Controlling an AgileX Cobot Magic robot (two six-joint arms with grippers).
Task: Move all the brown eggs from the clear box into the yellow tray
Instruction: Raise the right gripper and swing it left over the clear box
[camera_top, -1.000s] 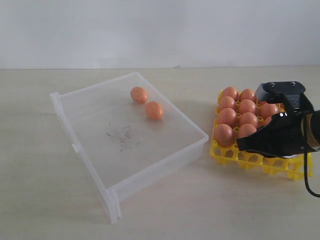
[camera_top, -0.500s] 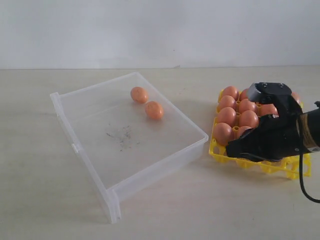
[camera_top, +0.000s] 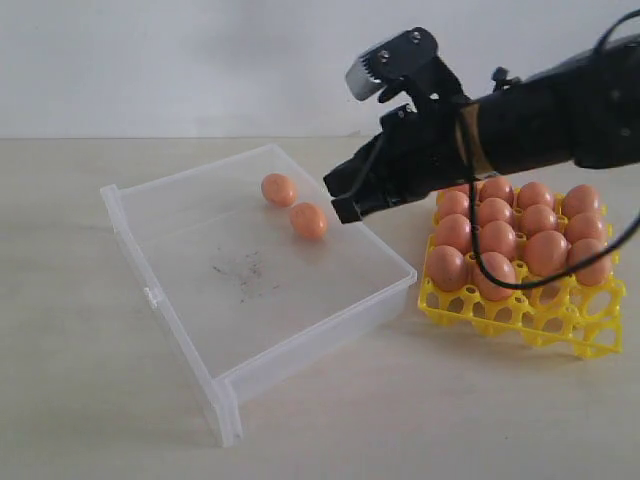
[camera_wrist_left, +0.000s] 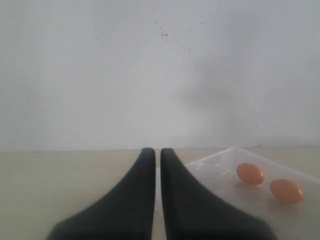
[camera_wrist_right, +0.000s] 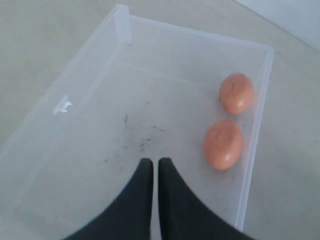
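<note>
Over the box (camera_top: 300, 290), our right pincer (camera_top: 338, 198) hangs pinched shut, empty; nearer egg (camera_top: 309, 220) sits just ahead, slightly off to one side.

Two brown eggs (camera_top: 279, 189) in clear box (camera_top: 300, 290)

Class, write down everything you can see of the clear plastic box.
The clear box is a large, shallow rectangle of see-through plastic with low walls and a rim flap along one side. Dark scuffs mark its floor. It lies flat on the pale table, angled, beside the yellow tray. Two brown eggs lie close together near its far wall. The right end effector hovers above it, shut, not touching.
</note>
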